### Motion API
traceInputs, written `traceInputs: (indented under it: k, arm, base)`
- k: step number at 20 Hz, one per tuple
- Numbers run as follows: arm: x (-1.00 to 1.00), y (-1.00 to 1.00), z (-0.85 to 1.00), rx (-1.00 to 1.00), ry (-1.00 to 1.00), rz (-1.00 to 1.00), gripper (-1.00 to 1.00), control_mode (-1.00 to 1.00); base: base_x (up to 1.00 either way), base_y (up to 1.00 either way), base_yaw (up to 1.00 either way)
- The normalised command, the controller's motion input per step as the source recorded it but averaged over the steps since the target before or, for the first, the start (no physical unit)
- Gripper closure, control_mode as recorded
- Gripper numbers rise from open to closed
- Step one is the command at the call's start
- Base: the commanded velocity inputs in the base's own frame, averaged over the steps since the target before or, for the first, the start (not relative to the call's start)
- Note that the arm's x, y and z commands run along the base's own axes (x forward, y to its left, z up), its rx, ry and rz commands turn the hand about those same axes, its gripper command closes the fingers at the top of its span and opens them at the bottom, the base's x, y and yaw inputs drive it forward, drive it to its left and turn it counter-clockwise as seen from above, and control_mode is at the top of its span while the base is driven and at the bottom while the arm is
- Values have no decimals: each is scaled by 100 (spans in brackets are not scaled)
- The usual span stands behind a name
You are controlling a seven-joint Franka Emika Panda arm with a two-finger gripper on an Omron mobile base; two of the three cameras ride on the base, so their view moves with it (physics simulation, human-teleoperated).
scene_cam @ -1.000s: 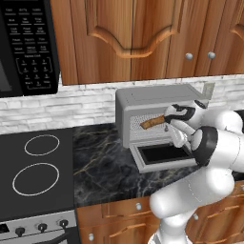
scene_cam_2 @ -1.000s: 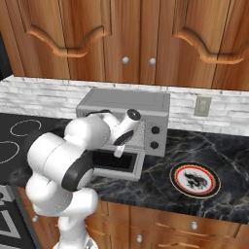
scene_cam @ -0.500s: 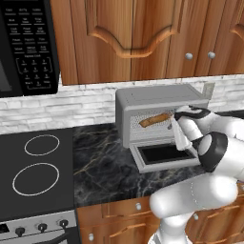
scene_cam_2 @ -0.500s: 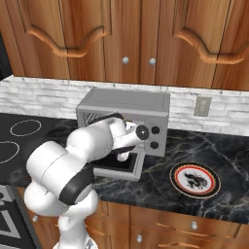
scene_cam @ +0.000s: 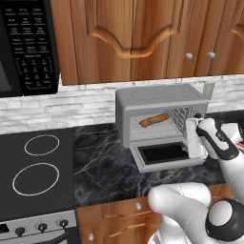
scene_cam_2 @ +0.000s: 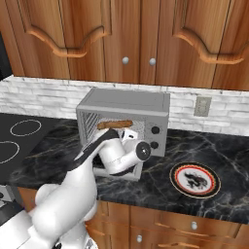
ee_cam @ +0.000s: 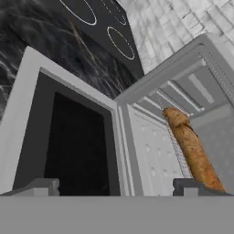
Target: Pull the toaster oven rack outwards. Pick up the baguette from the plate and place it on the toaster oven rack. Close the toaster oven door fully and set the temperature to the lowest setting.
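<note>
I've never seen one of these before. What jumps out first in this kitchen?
Probably the white robot arm reaching toward the toaster oven, whose door hangs open with a golden baguette inside on the rack. To the oven's right on the dark marble counter sits an empty red-rimmed plate.

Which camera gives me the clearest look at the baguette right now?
The hand view: the baguette runs long and close on the toaster oven rack, only its near end hidden behind the gripper finger. The left base view shows it small but whole inside the oven cavity. In the right base view it is a small brown strip above the arm.

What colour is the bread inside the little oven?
Golden brown. The baguette shows best in the hand view.
</note>
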Motion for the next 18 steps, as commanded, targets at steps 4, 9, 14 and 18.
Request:
traceInputs:
  k: [4,9,14,18]
  arm:
    - [-6,-51,19,25,-3,-2,-100,-100]
    - [0,-57,0,16,-3,0,-100,-100]
    - [0,-67,0,15,5,0,-100,-100]
    - [3,-52,0,14,16,2,-100,-100]
  base:
    - [0,0,0]
    - [0,0,0]
    - [0,0,0]
    - [0,0,0]
